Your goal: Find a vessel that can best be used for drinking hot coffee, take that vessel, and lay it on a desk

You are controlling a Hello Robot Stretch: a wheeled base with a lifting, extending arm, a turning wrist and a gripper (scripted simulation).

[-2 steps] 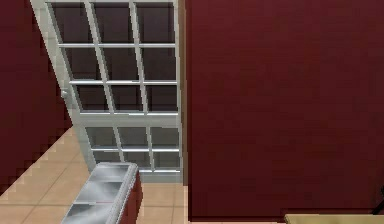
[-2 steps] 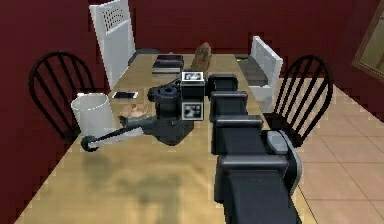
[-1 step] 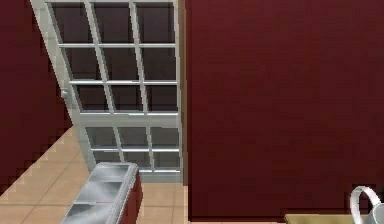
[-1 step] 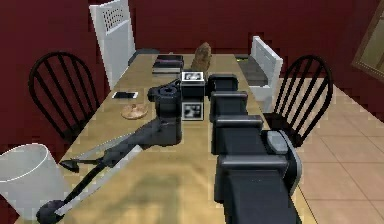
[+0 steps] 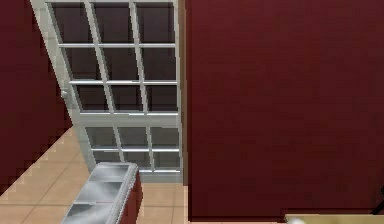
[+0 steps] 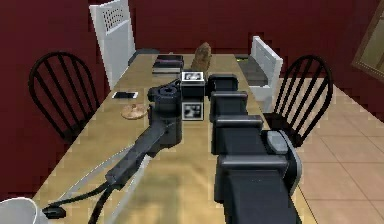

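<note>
On the arm side view I have the arm (image 6: 250, 170) reaching out over a long wooden table (image 6: 190, 165), with the gripper (image 6: 72, 205) angled down toward the picture's lower left corner. Just beside the thin fingers (image 6: 62, 196) is a white cup (image 6: 16, 212) with a pale inside, cut off by the frame's edge. I cannot tell whether it rests on the table's corner or whether the gripper touches it, so I cannot tell if anything is held, and I cannot tell how the jaws stand either. Farther out on the table lie a phone (image 6: 125, 95), a small round brown thing (image 6: 132, 112), a dark flat book (image 6: 168, 63) and a loaf of bread (image 6: 203, 52). Black spindle chairs (image 6: 62, 85) and white chairs (image 6: 113, 30) stand around it. Ahead, the forward view gives me a dark red wall (image 5: 280, 100), a white glass-paned door (image 5: 120, 80), tan floor tiles (image 5: 60, 165) and a grey-topped cabinet (image 5: 100, 195)
</note>
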